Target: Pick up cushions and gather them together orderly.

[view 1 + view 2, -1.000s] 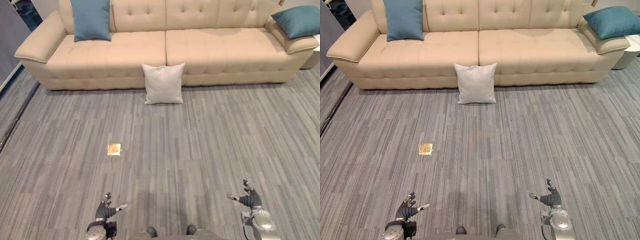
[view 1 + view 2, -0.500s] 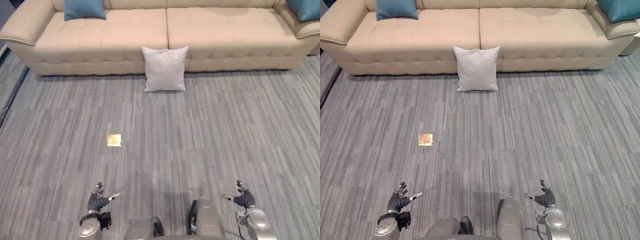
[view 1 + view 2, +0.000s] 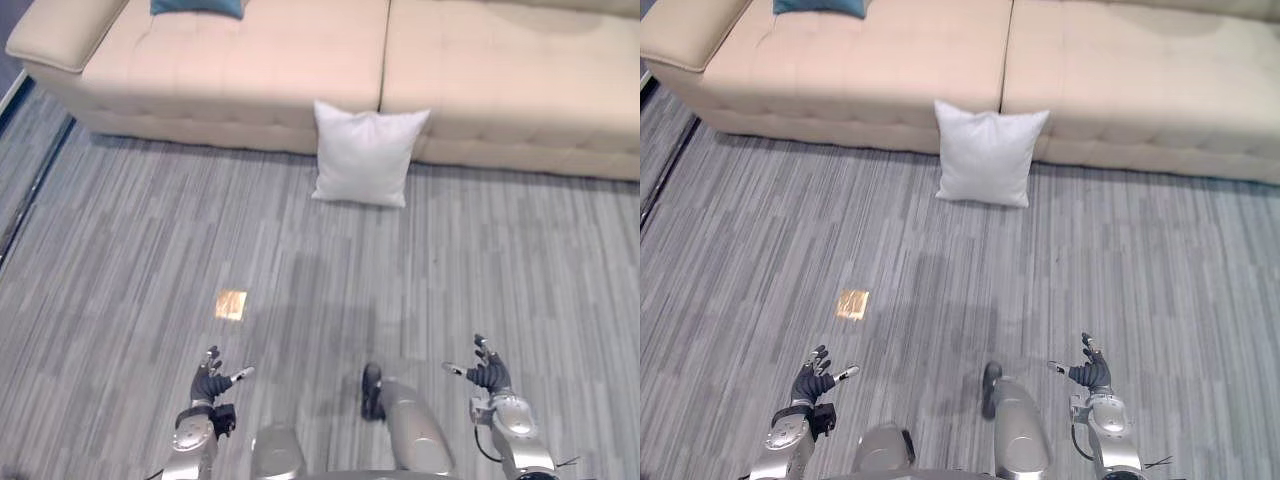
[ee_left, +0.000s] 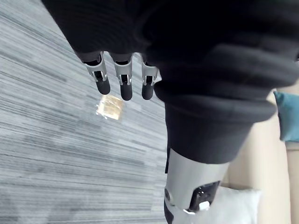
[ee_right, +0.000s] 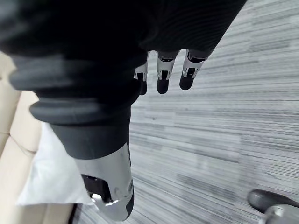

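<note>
The fingers (image 4: 123,86) of the left hand (image 3: 208,385) are loosely extended and a little apart, closed on nothing. The fingers (image 5: 162,83) of the right hand (image 3: 487,377) are just as relaxed and empty. In the head view both hands hover low over the grey striped floor (image 3: 120,260), the left at about 7 o'clock and the right at about 5 o'clock.

A small gold patch (image 3: 231,304) lies on the floor near the left hand, at its 12 o'clock. Farther out, at 12 o'clock and well apart from both hands, the white cushion (image 3: 367,155) stands on the floor. It leans against the front of the beige sofa (image 3: 250,70), just below the seam between two seat sections. At 11 o'clock the lower edge of a teal cushion (image 3: 197,7) shows on the sofa seat.

The white cushion looks plump, light and soft, with a cloth cover that should not slip, and it is not fragile. It will probably sag and fold if lifted by one corner. The steadier hold is likely one hand on each side edge, at the cushion's 3 and 9 o'clock, pressing inward. Its top edge rests against the sofa front, so fingers could not easily curl over it there.
</note>
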`<state>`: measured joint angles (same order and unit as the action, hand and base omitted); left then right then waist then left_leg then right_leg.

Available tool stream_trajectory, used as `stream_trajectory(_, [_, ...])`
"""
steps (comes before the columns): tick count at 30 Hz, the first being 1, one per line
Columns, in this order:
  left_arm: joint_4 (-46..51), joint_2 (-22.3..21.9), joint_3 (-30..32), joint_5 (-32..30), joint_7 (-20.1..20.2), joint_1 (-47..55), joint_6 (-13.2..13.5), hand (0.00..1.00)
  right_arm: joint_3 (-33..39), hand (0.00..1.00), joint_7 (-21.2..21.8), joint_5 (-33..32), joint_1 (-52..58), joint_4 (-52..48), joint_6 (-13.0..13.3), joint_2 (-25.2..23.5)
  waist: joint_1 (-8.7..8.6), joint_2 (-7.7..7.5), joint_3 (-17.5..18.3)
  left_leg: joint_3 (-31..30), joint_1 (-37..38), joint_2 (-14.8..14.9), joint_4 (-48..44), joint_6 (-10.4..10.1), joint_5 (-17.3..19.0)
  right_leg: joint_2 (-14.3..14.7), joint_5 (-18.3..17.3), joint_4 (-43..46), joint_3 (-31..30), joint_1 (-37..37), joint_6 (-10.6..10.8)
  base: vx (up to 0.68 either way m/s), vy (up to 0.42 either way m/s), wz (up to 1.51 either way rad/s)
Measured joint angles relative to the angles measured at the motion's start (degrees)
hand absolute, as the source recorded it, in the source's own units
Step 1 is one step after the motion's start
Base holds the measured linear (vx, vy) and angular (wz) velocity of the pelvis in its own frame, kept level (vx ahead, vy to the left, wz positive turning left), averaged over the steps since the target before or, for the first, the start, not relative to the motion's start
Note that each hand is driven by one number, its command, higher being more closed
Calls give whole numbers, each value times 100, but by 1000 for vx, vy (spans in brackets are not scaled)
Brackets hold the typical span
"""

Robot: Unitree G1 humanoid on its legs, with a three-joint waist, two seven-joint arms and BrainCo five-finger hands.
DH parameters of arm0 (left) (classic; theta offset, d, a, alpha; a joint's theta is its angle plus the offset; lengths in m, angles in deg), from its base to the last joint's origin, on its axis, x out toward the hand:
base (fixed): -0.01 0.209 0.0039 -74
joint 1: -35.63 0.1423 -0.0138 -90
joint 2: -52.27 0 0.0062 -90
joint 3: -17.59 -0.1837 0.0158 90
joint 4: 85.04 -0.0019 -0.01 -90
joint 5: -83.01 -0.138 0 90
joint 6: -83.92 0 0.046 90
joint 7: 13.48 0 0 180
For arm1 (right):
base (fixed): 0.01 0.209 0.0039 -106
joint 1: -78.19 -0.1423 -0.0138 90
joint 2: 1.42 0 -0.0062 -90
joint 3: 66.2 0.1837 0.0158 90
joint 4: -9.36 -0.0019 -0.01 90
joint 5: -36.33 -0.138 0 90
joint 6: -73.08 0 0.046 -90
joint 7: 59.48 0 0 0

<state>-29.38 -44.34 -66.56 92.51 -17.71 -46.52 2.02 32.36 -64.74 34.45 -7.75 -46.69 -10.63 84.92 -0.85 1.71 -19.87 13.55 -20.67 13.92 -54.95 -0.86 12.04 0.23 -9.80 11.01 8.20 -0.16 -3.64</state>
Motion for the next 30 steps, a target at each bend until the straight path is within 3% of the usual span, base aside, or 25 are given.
stream_trajectory(2, [-5, -7, 0, -2, 42, 18, -8, 0, -4, 0, 0, -34, -19, -4, -5, -20, 130, -5, -10, -170, -390, -279, 1425, -60, -40, -33, -172, -173, -220, -316, 96, 526, 81, -62])
stream_trajectory(3, [-4, -27, 6, -6, 39, 17, -15, 0, 9, 0, 0, -33, -19, 38, -4, -32, 193, 11, 3, -443, -395, -519, 2722, -354, -279, -47, -355, -227, -369, -522, 216, 522, 177, -73])
stream_trajectory(4, [-28, -29, 11, -10, 39, 159, -16, 0, 20, 0, -5, -31, -24, 117, 0, -38, 220, 66, 38, -653, -314, -578, 3722, -444, -716, -17, -621, -207, -538, -726, 328, 526, 211, -79])
stream_trajectory(5, [-103, -24, 45, -11, 41, 195, -18, 0, 20, 0, -6, -29, -12, 162, -5, -62, 256, 32, 59, -703, -255, -612, 3601, -303, -1109, -58, -777, -116, -640, -816, 363, 441, 208, -76])
stream_trajectory(6, [-215, -26, 164, -17, 37, 238, -46, 0, 7, 0, 0, -27, 39, 196, -19, -138, 320, -127, 200, -698, -271, -724, 3370, -66, -1234, -204, -950, 46, -790, -819, 420, 500, 196, -58])
stream_trajectory(7, [-246, -72, 266, -22, 33, 237, -79, 0, 8, 0, -1, -18, 87, 195, -11, -188, 291, -293, 322, -547, -327, -853, 3043, 121, -856, -441, -993, 435, -915, -679, 474, 827, 308, -50])
stream_trajectory(9, [-269, -152, 277, -23, 46, 232, -79, 0, 11, 0, 2, -4, 75, 282, -11, -195, 263, -377, 343, -313, -71, -1026, 2688, 264, -346, -709, -837, 2012, -1005, -192, 847, 820, 312, -26])
stream_trajectory(10, [-335, -151, 276, -18, 36, 232, -91, 0, 4, 0, 1, 50, 66, 338, -17, -216, 166, -376, 328, -243, 332, -1140, 2766, 382, -82, -919, -250, 3459, -983, 323, 1608, 492, 192, -9])
stream_trajectory(11, [-349, -133, 271, -16, 26, 231, -114, 0, 2, 0, 2, 71, 70, 374, -22, -236, 147, -371, 323, -232, 593, -1204, 2828, 416, 25, -1001, -249, 4073, -922, 539, 1564, 596, 201, -4])
stream_trajectory(13, [-342, -110, 263, -1, -11, 232, -105, 0, -121, 0, 3, 196, 93, 424, -35, -244, 68, -242, 293, -258, 1565, -1222, 3279, 471, 183, -1082, -628, 4690, -450, 1013, 855, 619, 126, -5])
stream_trajectory(14, [-339, -74, 260, 4, -37, 211, -70, 0, -221, 0, 11, 226, 60, 413, -17, -232, 15, -151, 281, -269, 2018, -1152, 3632, 468, 181, -1022, -756, 4292, -34, 1264, 640, 536, 50, -1])
stream_trajectory(16, [-338, -30, 261, 3, -57, 164, -22, 0, -246, 0, 18, 243, 25, 399, -13, -230, -47, -83, 293, -271, 2405, -1047, 3925, 461, 176, -873, -790, 3174, 355, 1710, 557, 513, -14, 19])
stream_trajectory(18, [-353, -11, 266, 3, -85, 96, -19, 0, -229, 0, 16, 244, 30, 400, -19, -210, -121, -122, 288, -312, 2601, -995, 3992, 422, 199, -730, -388, 1771, 284, 2030, 642, 506, -87, 47])
stream_trajectory(19, [-349, -12, 260, -1, -82, 107, -17, 0, -218, 0, 14, 248, 119, 397, -26, -186, -154, -172, 302, -399, 2792, -987, 4034, 148, 326, -635, 291, 684, 139, 2020, 666, 545, -171, 59])
stream_trajectory(20, [-350, 8, 265, -4, -85, 116, -19, 0, -206, 0, 14, 254, 270, 396, -32, -175, -153, -289, 281, -478, 2994, -1066, 4025, -175, 524, -645, 1254, 178, -59, 1942, 715, 660, -244, 66])
stream_trajectory(21, [-403, -43, 268, -6, -85, 92, -26, 0, -162, 0, 14, 261, 324, 421, -55, -139, -156, -231, 250, -596, 3126, -994, 3971, -331, 659, -628, 1613, 394, -112, 1889, 400, 643, -251, 43])
stream_trajectory(22, [-430, -125, 259, -18, -74, 56, -20, 0, -131, 0, 2, 263, 213, 473, -90, -88, -168, -80, 271, -704, 3066, -784, 3758, -480, 605, -523, 1273, 775, -33, 1965, 333, 501, -212, 41])
stream_trajectory(23, [-435, -158, 258, -24, -78, -2, -21, 0, -105, 0, 3, 262, 177, 428, -91, -82, -178, -39, 261, -795, 2872, -681, 3271, -676, 484, -523, 983, 1013, 117, 1958, 268, 454, -206, 32])
stream_trajectory(24, [-435, -163, 259, -24, -78, -30, -17, 0, -106, 0, 2, 261, 191, 374, -92, -85, -174, -40, 260, -816, 2730, -616, 2956, -709, 366, -523, 851, 1100, 175, 1920, 239, 437, -234, 45])
stream_trajectory(26, [-435, -219, 262, -25, -78, -46, -19, 0, -115, 0, 1, 257, 236, 230, -93, -98, -174, -25, 248, -817, 2228, -335, 1642, -766, -241, -434, 601, 995, 334, 1507, 175, 424, -225, 36])
stream_trajectory(28, [-430, -282, 256, -22, -78, -32, -20, 0, -110, 0, -89, 236, 272, -106, -69, -202, -65, -71, 227, -437, 1551, 136, 476, -520, 14, -303, 495, 589, 457, 884, 55, 361, -149, 9])
stream_trajectory(30, [-412, -326, 240, -22, -78, -53, -19, 0, -83, 0, -117, 232, 257, -280, 6, -222, 6, -93, 216, -209, 1200, 121, 794, -332, 156, -313, 469, 421, 438, 672, 51, 298, -57, -9])
